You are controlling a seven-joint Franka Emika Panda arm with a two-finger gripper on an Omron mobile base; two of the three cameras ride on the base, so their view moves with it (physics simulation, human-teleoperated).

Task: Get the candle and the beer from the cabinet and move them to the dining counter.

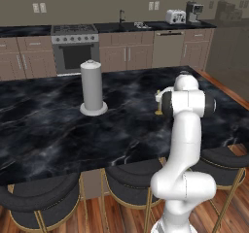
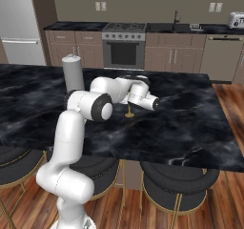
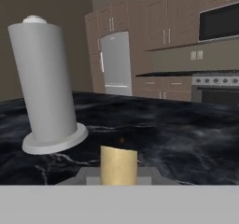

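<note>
The golden-tan candle (image 2: 129, 111) stands upright on the black marbled dining counter (image 2: 190, 123), its round base on the top. My gripper (image 2: 131, 104) is shut on its stem, reaching in from the right in the right base view. In the hand view the candle's top (image 3: 119, 165) rises between the fingertips at the bottom. In the left base view a bit of the candle (image 1: 158, 111) peeks out left of the arm's elbow. Taupe wall cabinet doors (image 3: 161, 22) with silver bar handles hang on the far wall. The beer is partly in view in the open wall cabinet.
A tall white paper-towel roll (image 1: 93, 86) stands on the counter (image 1: 48, 125) left of the candle, close to it in the hand view (image 3: 44, 83). Round dark stools (image 2: 176, 180) with gold legs line the near edge. Stove (image 2: 124, 49), fridge (image 3: 115, 62) and toaster (image 1: 175, 16) stand along the far wall.
</note>
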